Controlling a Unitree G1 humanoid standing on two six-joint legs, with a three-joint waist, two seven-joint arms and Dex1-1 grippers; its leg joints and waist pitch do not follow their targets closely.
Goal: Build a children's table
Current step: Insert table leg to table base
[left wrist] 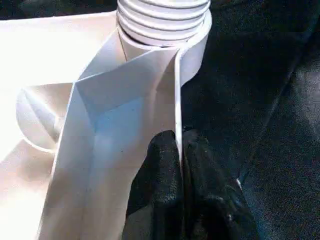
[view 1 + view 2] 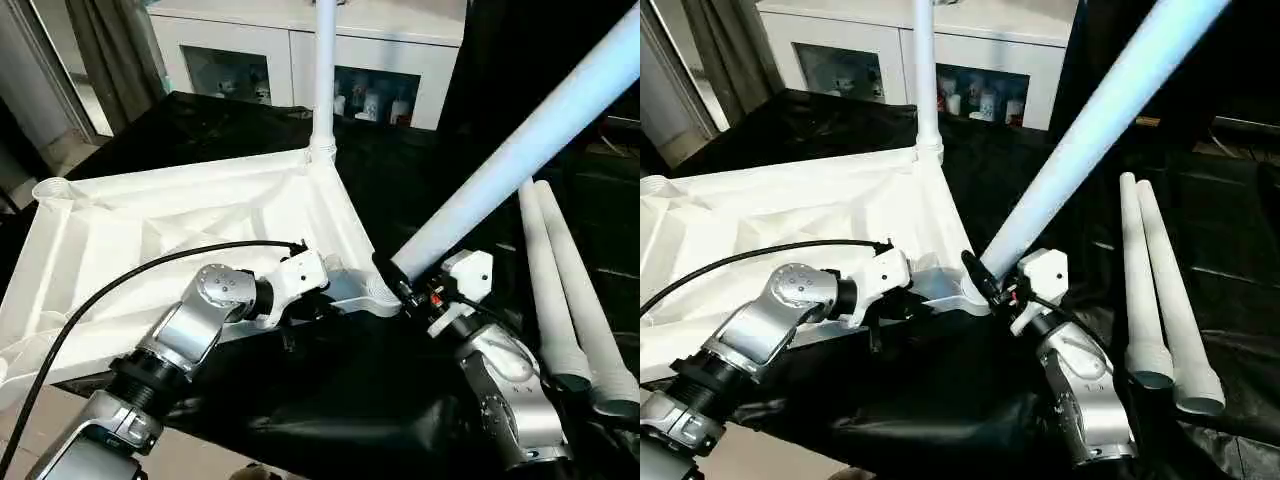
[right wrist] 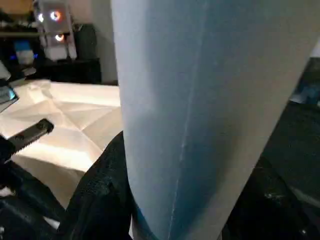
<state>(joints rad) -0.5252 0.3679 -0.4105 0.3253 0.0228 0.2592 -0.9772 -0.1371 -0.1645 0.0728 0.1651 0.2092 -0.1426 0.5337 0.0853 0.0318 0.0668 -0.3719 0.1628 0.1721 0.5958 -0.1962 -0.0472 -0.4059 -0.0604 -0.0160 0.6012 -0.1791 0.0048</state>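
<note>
My left gripper (image 1: 179, 150) is pinching shut on the thin rim of the upturned white table top (image 2: 150, 230), just beside its near corner socket (image 2: 378, 293). My right gripper (image 2: 403, 285) is clamping a long white leg (image 2: 520, 150) near its lower end; the leg is slanting up toward two o'clock, its base at that same near corner. A second leg (image 2: 324, 70) is standing upright in the far corner at twelve o'clock. Two spare legs (image 2: 565, 290) are lying side by side on the black cloth (image 2: 340, 390) at three o'clock.
</note>
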